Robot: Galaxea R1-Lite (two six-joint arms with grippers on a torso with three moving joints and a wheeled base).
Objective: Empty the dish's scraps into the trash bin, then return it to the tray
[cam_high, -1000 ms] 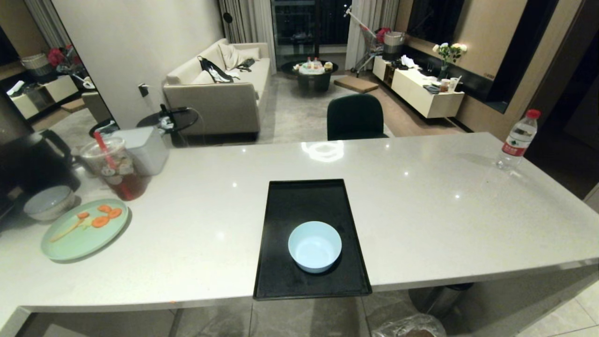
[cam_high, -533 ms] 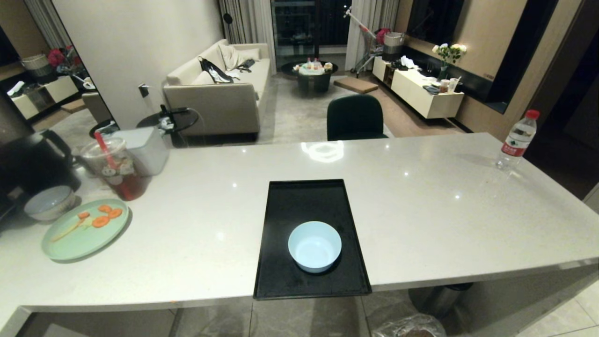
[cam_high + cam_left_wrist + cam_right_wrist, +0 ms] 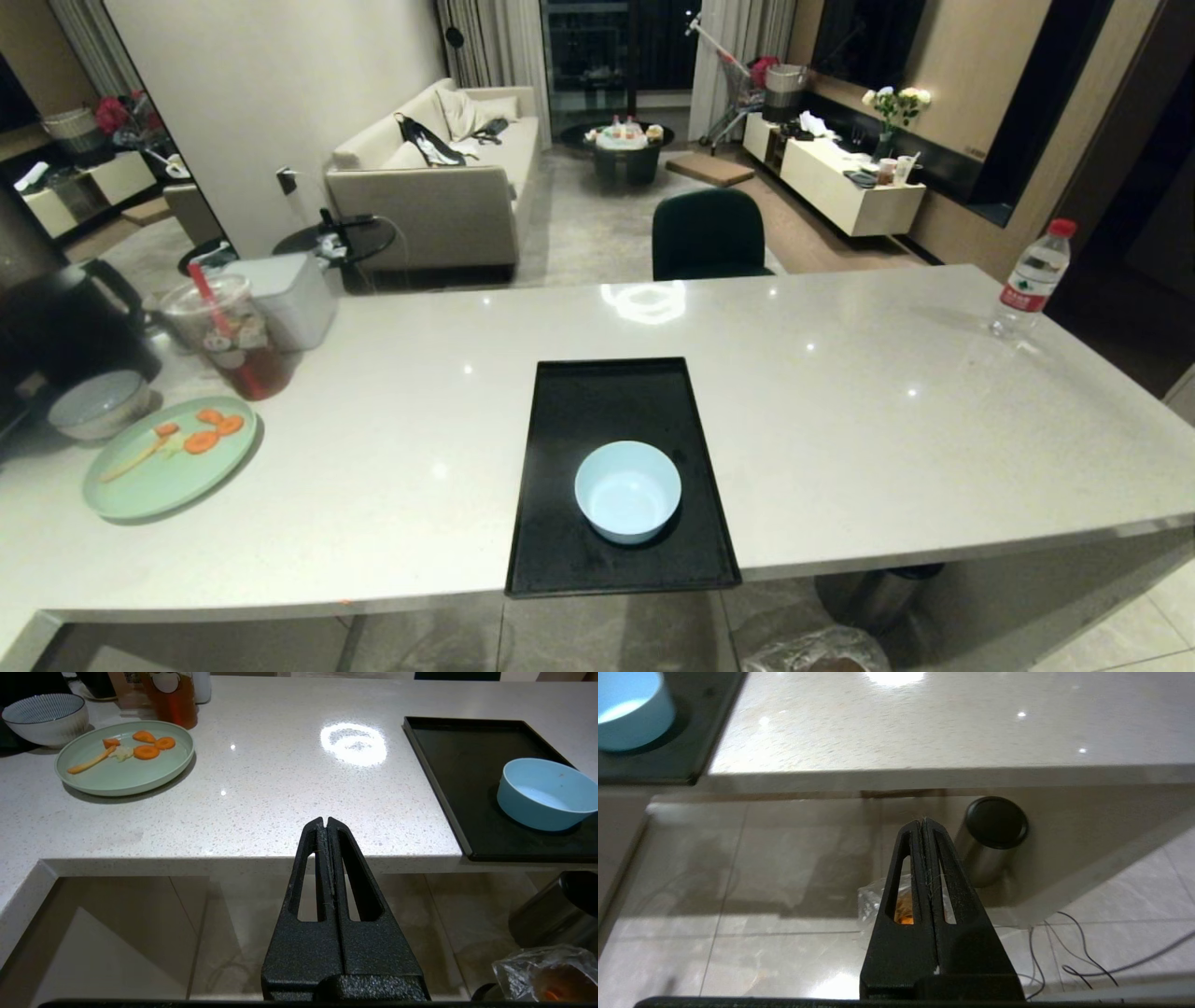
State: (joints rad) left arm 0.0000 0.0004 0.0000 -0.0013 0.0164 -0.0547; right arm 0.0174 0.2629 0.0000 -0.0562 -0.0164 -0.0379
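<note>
The dish [image 3: 627,491], a pale-blue bowl, stands upright and looks empty on the near half of the black tray [image 3: 607,392]; it also shows in the left wrist view [image 3: 544,794] and the right wrist view [image 3: 630,709]. The trash bin [image 3: 814,651], lined with a crinkly clear bag, stands on the floor below the counter's front edge. Orange scraps [image 3: 903,915] lie inside its bag. My right gripper [image 3: 922,821] hangs shut and empty above the floor over that bin. Above counter height, left of the tray, my left gripper [image 3: 325,820] is shut and empty.
A mint-green plate [image 3: 140,481] with carrot slices, a ribbed bowl [image 3: 98,403] and an iced drink cup [image 3: 233,341] stand at the counter's left. A water bottle [image 3: 1032,277] is far right. A black-lidded steel bin [image 3: 992,835] stands under the counter beside the bagged bin. Cables [image 3: 1083,956] lie on the floor.
</note>
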